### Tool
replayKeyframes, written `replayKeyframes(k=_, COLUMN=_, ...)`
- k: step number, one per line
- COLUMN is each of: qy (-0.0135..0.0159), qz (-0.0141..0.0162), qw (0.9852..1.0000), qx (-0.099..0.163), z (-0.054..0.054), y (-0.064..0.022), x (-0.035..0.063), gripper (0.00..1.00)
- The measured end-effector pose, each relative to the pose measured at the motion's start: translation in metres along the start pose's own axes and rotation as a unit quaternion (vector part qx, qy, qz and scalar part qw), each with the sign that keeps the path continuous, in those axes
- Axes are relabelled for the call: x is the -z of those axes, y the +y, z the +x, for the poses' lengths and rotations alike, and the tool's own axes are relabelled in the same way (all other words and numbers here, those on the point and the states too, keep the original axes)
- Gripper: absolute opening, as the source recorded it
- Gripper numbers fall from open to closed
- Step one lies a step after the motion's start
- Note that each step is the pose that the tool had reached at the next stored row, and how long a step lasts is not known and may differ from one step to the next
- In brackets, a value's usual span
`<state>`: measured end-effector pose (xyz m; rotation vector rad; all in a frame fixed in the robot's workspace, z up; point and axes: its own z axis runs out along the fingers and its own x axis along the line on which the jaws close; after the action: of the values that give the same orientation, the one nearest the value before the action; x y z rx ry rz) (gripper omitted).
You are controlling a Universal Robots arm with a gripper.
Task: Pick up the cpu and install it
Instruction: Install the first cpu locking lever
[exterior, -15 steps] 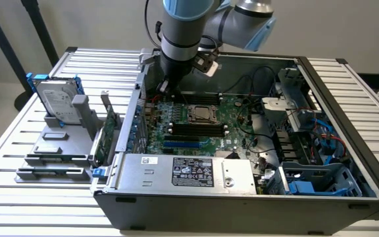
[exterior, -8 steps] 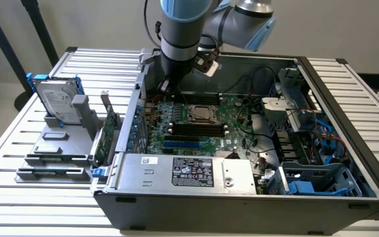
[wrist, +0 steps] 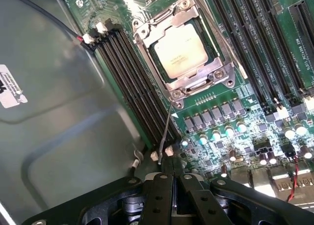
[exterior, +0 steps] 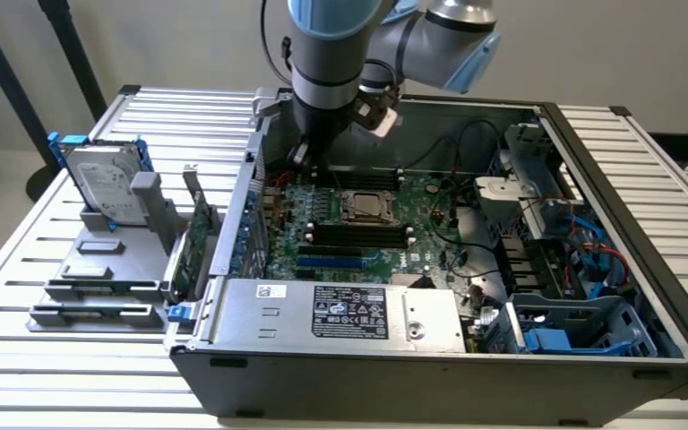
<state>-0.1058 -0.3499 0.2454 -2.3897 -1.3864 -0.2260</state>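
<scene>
Tool (wrist: pixel 171 178) hangs near shiny square cpu (wrist: pixel 179 50), socketed.

i see a slatted metal table (exterior: pixel 33 269) carrying an open computer case (exterior: pixel 440 358) and, just beside it, a grey parts stand (exterior: pixel 105 287).

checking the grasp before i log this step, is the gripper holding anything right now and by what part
Nothing is held. The gripper has its fingers closed together with nothing between them, above the motherboard. The cpu sits in its socket, apart from the gripper.
</scene>
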Motion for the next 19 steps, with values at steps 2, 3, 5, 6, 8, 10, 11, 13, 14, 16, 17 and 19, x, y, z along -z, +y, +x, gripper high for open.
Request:
replayKeyframes(k=2, qy=0.0023, qz=-0.0030, qw=1.0000, qx=-0.001, z=0.000, y=-0.0003, x=0.0009, gripper=0.11)
replayKeyframes(k=3, qy=0.0035, qz=-0.0049, qw=1.0000, qx=-0.001, z=0.001, y=-0.0004, x=0.0014, gripper=0.11)
replayKeyframes(k=5, qy=0.0057, qz=-0.0086, qw=0.9999, qx=-0.001, z=0.001, y=-0.0002, x=0.0022, gripper=0.11)
replayKeyframes(k=6, qy=0.0069, qz=-0.0108, qw=0.9999, qx=0.000, z=0.002, y=0.0002, x=0.0025, gripper=0.11)
replayKeyframes(k=8, qy=0.0099, qz=-0.0160, qw=0.9998, qx=0.001, z=0.003, y=0.0016, x=0.0027, gripper=0.11)
replayKeyframes(k=10, qy=0.0133, qz=-0.0219, qw=0.9997, qx=0.004, z=0.004, y=0.0042, x=0.0028, gripper=0.11)
replayKeyframes(k=11, qy=0.0149, qz=-0.0248, qw=0.9996, qx=0.005, z=0.005, y=0.0056, x=0.0029, gripper=0.11)
replayKeyframes(k=13, qy=0.0179, qz=-0.0302, qw=0.9994, qx=0.008, z=0.007, y=0.0089, x=0.0031, gripper=0.11)
replayKeyframes(k=14, qy=0.0194, qz=-0.0328, qw=0.9992, qx=0.009, z=0.009, y=0.0109, x=0.0032, gripper=0.11)
replayKeyframes(k=16, qy=0.0218, qz=-0.0369, qw=0.9990, qx=0.011, z=0.011, y=0.0150, x=0.0033, gripper=0.11)
replayKeyframes(k=17, qy=0.0227, qz=-0.0384, qw=0.9989, qx=0.012, z=0.012, y=0.0174, x=0.0034, gripper=0.11)
replayKeyframes(k=19, qy=0.0237, qz=-0.0403, qw=0.9988, qx=0.013, z=0.015, y=0.0225, x=0.0034, gripper=0.11)
